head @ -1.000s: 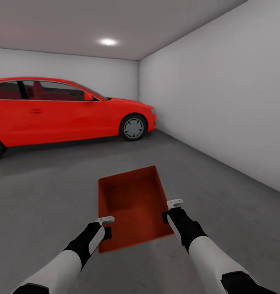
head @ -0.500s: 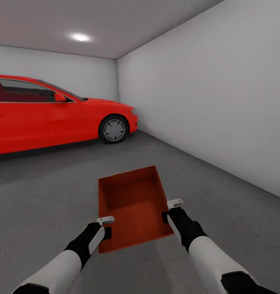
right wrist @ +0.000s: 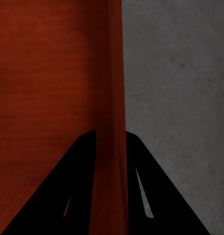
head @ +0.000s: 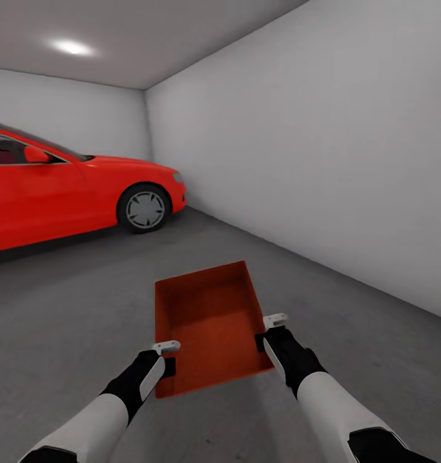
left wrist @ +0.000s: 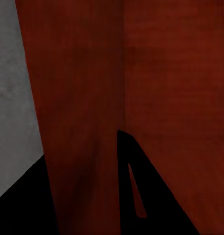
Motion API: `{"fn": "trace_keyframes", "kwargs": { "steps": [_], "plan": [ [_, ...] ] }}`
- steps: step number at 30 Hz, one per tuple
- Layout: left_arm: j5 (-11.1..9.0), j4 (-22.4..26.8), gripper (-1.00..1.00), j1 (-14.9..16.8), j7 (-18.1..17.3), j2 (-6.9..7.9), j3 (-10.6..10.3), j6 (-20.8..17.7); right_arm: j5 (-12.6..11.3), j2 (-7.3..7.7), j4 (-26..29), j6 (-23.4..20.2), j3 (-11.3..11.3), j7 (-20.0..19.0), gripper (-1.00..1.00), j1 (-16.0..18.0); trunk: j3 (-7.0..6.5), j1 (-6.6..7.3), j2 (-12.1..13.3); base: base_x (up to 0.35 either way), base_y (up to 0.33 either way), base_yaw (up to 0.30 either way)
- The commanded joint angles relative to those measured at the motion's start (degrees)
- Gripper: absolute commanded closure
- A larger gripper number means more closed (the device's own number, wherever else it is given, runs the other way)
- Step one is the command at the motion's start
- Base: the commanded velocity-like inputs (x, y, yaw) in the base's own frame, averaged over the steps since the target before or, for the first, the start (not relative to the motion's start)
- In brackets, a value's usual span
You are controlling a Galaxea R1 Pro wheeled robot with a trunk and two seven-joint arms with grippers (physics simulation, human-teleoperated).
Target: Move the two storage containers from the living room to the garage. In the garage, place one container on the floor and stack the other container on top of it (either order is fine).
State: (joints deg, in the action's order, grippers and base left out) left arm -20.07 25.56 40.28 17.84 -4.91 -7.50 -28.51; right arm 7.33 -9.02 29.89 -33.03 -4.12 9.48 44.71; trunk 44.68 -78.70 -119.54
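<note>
A soft ceiling light (head: 71, 46) lights the garage evenly; shadows are faint, wrist views slightly blurred.

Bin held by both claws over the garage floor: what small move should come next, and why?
Probably keep the bin held up and keep turning right, towards the bare wall and floor. The left claw and right claw each pinch a side wall, and bare concrete lies around it.

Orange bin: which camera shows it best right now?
The head view: the whole orange bin shows, open side up, held over the grey floor. The left wrist view and right wrist view show close-ups of its walls between gripper fingers.
</note>
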Motion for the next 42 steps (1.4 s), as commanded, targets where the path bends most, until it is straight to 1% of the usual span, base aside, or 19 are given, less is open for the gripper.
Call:
{"fn": "trace_keyframes", "kwargs": {
  "steps": [1,13,29,34,42],
  "plan": [
    [-0.1,-0.1,1.0,0.0,0.0,-0.02,0.6,-0.1,-3.3,-0.21,0.2,0.9,0.3,-2.5,1.0,0.0,-0.01,0.0,0.0,0.337,0.0,-0.299],
    [-0.1,-0.1,1.0,0.0,0.0,-0.02,0.6,-0.1,-3.3,-0.21,0.2,0.9,0.3,-2.5,1.0,0.0,-0.01,0.0,0.0,0.318,0.0,-0.299],
    [-0.1,0.0,1.0,0.0,0.0,-0.01,0.7,-0.2,-3.3,-0.21,0.2,0.9,0.3,-2.4,1.0,0.0,-0.01,0.0,0.0,0.025,0.002,-0.299],
    [-0.1,0.0,1.0,0.0,0.0,-0.03,0.7,-0.1,-3.3,-0.21,0.2,0.9,0.3,-2.4,1.0,0.0,-0.01,0.0,0.0,0.092,0.155,-0.299],
    [-0.1,0.0,1.0,0.0,0.0,-0.01,0.6,-0.1,-3.3,-0.21,0.2,0.9,0.3,-2.4,1.0,0.0,-0.01,0.0,0.0,0.221,0.211,-0.299]
  ]
}}
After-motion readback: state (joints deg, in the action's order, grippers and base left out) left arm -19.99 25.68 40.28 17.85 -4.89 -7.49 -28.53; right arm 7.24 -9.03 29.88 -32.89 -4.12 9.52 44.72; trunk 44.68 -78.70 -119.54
